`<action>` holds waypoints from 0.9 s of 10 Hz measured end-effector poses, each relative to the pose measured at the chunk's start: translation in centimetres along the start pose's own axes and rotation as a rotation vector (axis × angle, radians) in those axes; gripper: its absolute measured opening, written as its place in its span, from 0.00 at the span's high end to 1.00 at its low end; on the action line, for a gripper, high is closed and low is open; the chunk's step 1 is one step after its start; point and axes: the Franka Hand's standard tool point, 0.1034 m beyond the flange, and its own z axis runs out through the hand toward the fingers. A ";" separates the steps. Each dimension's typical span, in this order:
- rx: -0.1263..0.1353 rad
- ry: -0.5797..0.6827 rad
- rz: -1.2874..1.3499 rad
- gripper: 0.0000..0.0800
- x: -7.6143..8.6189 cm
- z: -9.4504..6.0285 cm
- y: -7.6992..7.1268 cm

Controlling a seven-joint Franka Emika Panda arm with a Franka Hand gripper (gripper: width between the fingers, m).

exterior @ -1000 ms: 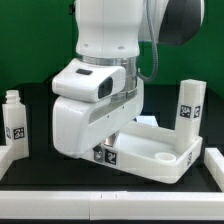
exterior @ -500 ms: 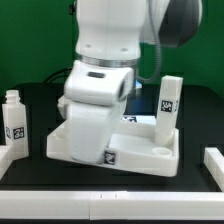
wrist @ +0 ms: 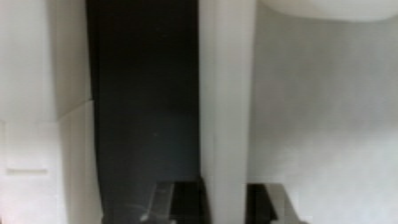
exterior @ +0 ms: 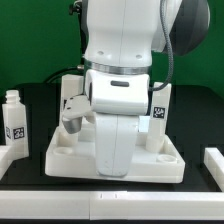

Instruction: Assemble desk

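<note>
- At the far left of the exterior view a loose leg (exterior: 13, 120) with a black-and-white tag stands upright on the black worktop (exterior: 35, 100). The end of a white bar (exterior: 8, 153) lies just in front of it at the frame's lower left edge.
- A strip of bare worktop separates that leg from the left edge of the desk top (exterior: 62, 160). More bare black surface runs along the front, below the tray.
- The desk top sits in the lower middle of the frame, rim up. A second leg (exterior: 67, 92) rises upright from its rear left corner.
- The white arm (exterior: 120, 90) comes down over the tray's middle and hides the inside there.
- In the wrist view the jaws are narrow, shut on a thin white wall of the desk top, which passes between the dark fingertips (wrist: 270, 203).
- A third leg (exterior: 160, 110), tagged, stands upright at the tray's right side, close beside the arm.
- At the lower right edge lies another white bar (exterior: 212, 160), apart from the tray.
- A green wall (exterior: 25, 40) closes the back.
</note>
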 end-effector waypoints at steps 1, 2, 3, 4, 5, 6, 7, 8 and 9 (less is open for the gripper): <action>-0.004 0.003 0.004 0.92 -0.3 -0.2 0.2; -0.006 0.007 0.056 0.92 0.4 -0.6 1.1; -0.032 0.015 0.076 0.92 1.4 -1.2 2.9; -0.054 0.022 0.098 0.92 2.2 -1.6 4.4; -0.069 0.029 0.125 0.92 2.9 -1.5 5.0; -0.078 0.036 0.134 0.92 3.6 -1.4 5.1; -0.076 0.034 0.139 0.92 3.2 -1.3 5.0; -0.075 0.034 0.145 0.92 3.0 -1.3 5.0; -0.074 0.034 0.146 0.92 3.0 -1.2 5.0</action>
